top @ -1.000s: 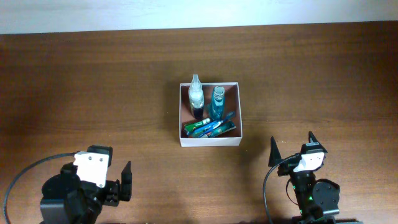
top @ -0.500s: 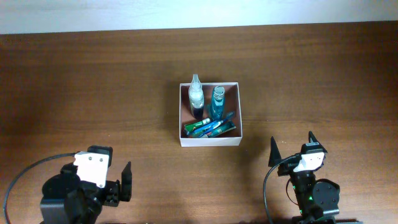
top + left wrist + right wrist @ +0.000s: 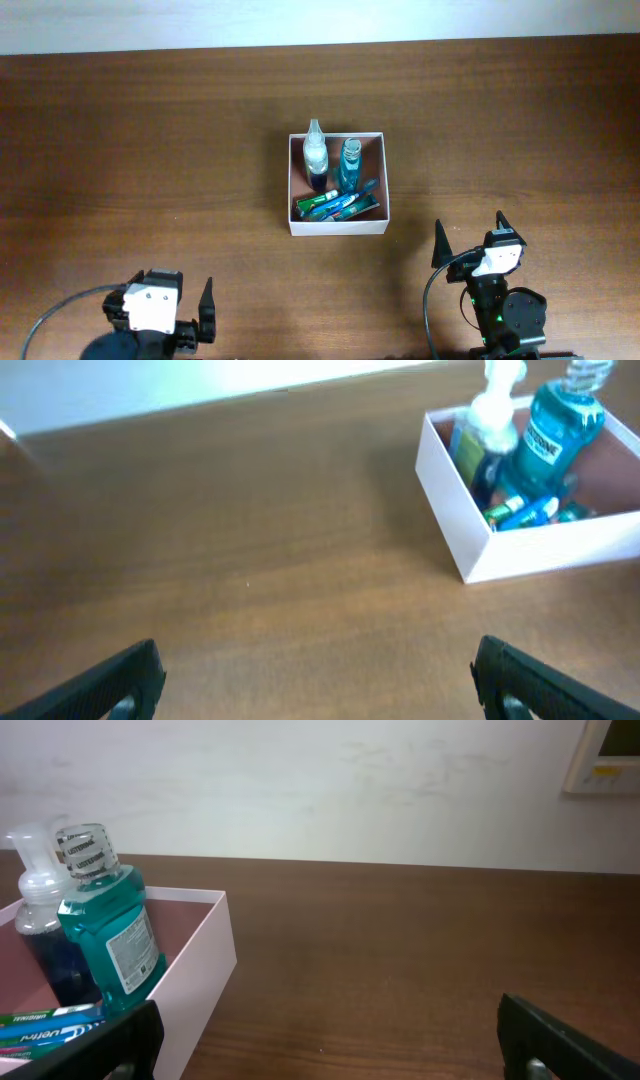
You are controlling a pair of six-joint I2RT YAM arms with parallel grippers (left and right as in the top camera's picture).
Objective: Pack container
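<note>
The square, shallow cardboard container (image 3: 338, 227), white-walled with a reddish-brown inside, sits at the middle of the brown wooden table (image 3: 150, 130). Inside it stand a clear pump bottle of dark blue liquid (image 3: 316, 158) and, beside it, a teal mouthwash bottle (image 3: 350, 165). Green and blue tubes (image 3: 337, 206) lie along the near wall. The left gripper (image 3: 318, 650) and right gripper (image 3: 469, 232) sit at the near edge, well apart from the box, fingers spread wide and holding nothing.

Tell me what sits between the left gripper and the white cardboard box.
Nothing: bare brown wooden table from left gripper to box, per left wrist view.
</note>
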